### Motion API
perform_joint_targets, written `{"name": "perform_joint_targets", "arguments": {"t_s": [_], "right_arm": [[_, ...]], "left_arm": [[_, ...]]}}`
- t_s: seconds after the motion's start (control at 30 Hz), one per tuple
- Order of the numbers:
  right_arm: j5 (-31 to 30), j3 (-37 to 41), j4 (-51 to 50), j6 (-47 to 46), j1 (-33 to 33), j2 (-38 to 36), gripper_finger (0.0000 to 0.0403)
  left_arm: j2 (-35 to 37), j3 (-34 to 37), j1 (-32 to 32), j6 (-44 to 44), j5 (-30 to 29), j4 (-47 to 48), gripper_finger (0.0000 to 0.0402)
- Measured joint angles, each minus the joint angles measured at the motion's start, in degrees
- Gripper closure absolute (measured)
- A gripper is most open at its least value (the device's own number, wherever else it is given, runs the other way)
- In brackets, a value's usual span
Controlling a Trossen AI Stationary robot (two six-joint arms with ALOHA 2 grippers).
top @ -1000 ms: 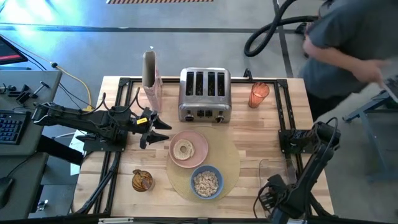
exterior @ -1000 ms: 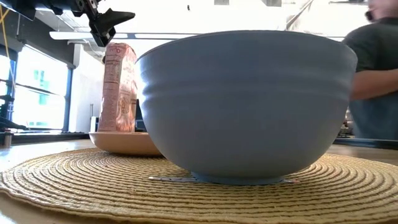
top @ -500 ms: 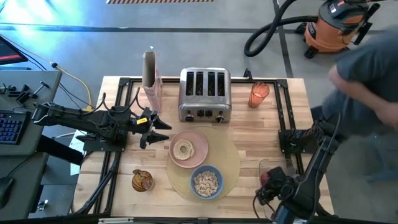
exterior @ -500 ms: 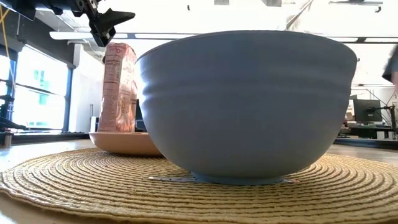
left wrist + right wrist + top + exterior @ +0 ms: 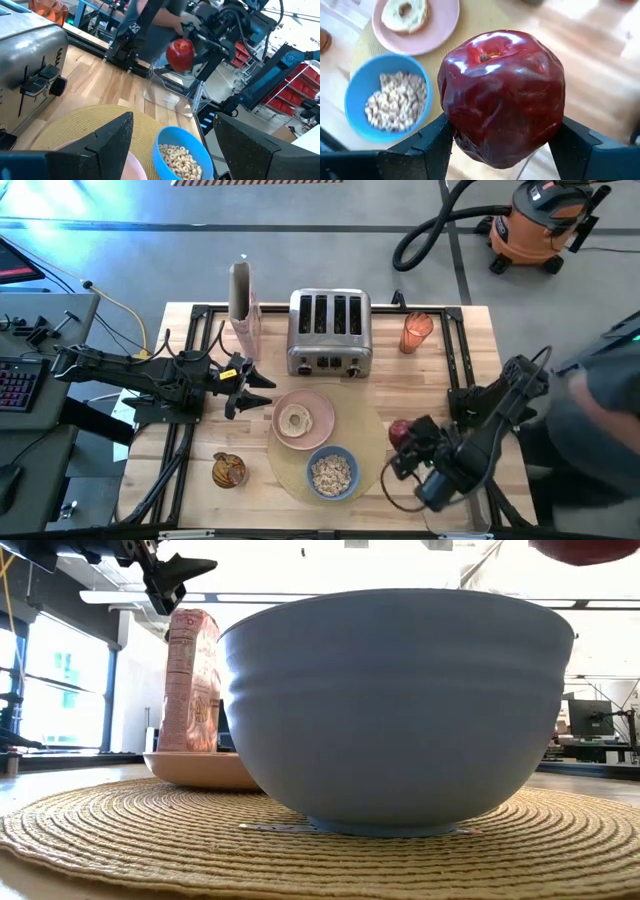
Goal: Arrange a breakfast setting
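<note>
Right claw (image 5: 403, 442) with red apple (image 5: 400, 431), now beside placemat (image 5: 375, 442).

Overhead, table-level, two wrist close-ups

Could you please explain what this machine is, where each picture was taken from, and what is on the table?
This is a robot with two dark arms at a wooden table. One picture looks straight down, one looks level across the tabletop, and two come from cameras on the arms' wrists.

On the round tan placemat sit a pink plate with a bagel half and a blue bowl of cereal. That bowl fills the low view. Behind them stand a steel toaster, an orange cup and a tall carton.

The right gripper holds a red apple above the table beside the placemat. The left gripper waits open beside the plate. A person is at the table's right edge.
</note>
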State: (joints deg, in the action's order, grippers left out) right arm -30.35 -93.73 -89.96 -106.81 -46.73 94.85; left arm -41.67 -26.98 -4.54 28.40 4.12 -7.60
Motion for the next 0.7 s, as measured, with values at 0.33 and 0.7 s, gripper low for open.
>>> {"name": "perform_joint_targets", "arguments": {"t_s": [0.33,0.7], "right_arm": [[-1.1,0.0,1.7,16.0,8.2,-1.8,0.0158],[-0.9,0.0,5.0,21.8,10.9,-1.8,0.0158]], "left_arm": [[0.0,0.0,0.0,0.0,0.0,0.0,0.0135],[0.0,0.0,0.0,0.0,0.0,0.0,0.0135]]}}
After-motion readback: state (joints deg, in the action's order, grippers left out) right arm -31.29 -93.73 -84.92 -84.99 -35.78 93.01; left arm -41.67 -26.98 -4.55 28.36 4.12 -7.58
